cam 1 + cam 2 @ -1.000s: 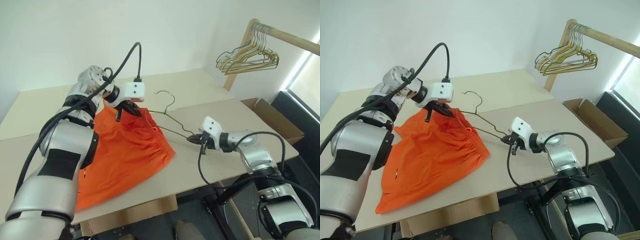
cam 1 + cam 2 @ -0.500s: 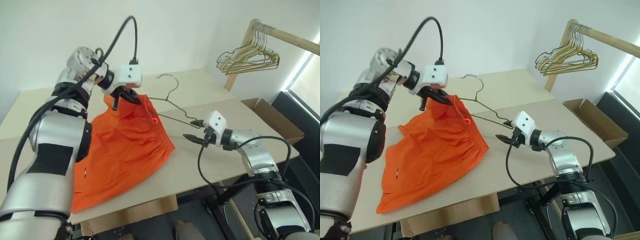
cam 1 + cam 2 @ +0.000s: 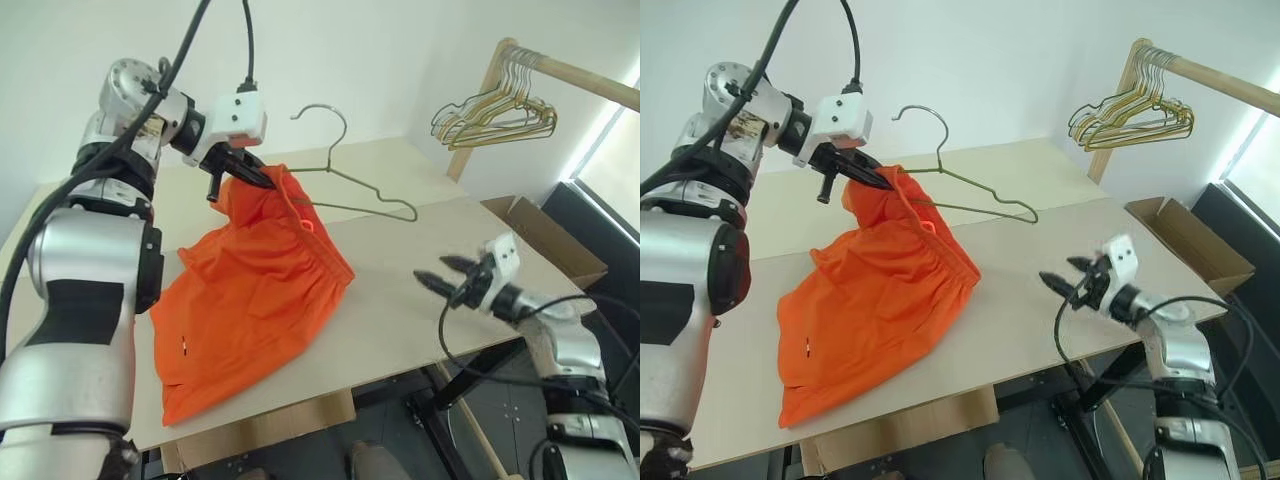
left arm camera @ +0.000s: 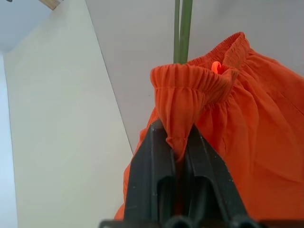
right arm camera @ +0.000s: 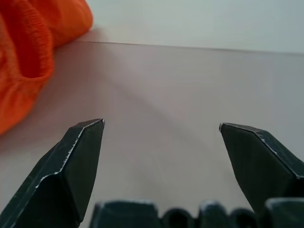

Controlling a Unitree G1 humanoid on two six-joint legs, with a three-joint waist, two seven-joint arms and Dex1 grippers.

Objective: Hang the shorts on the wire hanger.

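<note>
On the beige table [image 3: 400, 320]: one pair of bright orange shorts [image 3: 255, 300], lower part lying on the tabletop, gathered waistband lifted clear at the upper end. No brand, label or legible writing; one small pale mark near the lower hem. One dark wire hanger [image 3: 345, 180], raised off the table, its one end running into the lifted waistband, hook uppermost. Left gripper [image 4: 176, 142]: jaws pinched tight on a fold of the waistband, beside the hanger wire. Right gripper [image 3: 447, 275]: low over the table's near right edge, well apart from shorts and hanger, jaws spread wide, nothing between them. At far right, one wooden rail [image 3: 560, 65] carrying a bunch of gold and dark hangers [image 3: 495, 110], number uncountable. One open cardboard box [image 3: 550, 240] beside the table.
</note>
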